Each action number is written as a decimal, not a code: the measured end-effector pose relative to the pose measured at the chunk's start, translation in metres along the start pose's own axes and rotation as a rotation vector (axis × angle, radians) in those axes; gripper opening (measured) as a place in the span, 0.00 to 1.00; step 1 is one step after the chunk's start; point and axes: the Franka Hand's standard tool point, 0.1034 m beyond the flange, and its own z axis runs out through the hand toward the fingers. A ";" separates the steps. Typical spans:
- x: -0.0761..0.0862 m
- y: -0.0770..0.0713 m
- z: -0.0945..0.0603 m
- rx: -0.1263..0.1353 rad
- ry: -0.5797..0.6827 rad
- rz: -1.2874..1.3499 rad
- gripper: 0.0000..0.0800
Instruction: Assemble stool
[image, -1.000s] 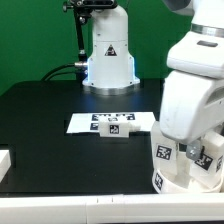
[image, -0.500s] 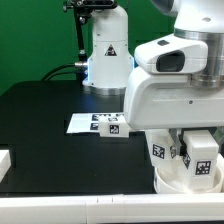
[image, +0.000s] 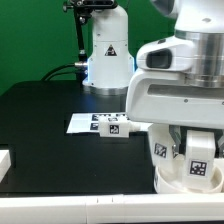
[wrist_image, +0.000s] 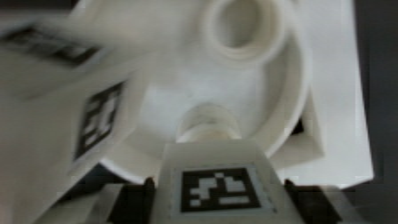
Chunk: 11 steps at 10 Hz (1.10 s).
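The gripper (image: 199, 142) is pinching a chunky leg (image: 200, 160) just over the round seat (image: 167, 183), at the exterior view's lower right. The plastic is probably feeling hard, light and slippery, so squeezing the leg's flat sides is looking safest.

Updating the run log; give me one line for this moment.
jaws: shut on leg | leg: over seat disc | second leg: standing in disc

Exterior: across table (image: 40, 120) toward arm base (image: 108, 55). Wrist: close over seat disc (wrist_image: 231, 90), shared.

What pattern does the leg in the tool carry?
The leg carries a black-and-white square tag, clearest in the wrist view.
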 end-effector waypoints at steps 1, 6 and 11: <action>0.001 0.000 0.000 0.020 -0.013 0.088 0.42; 0.001 0.000 0.001 0.046 -0.020 0.505 0.42; -0.007 -0.018 0.005 0.115 -0.030 1.080 0.42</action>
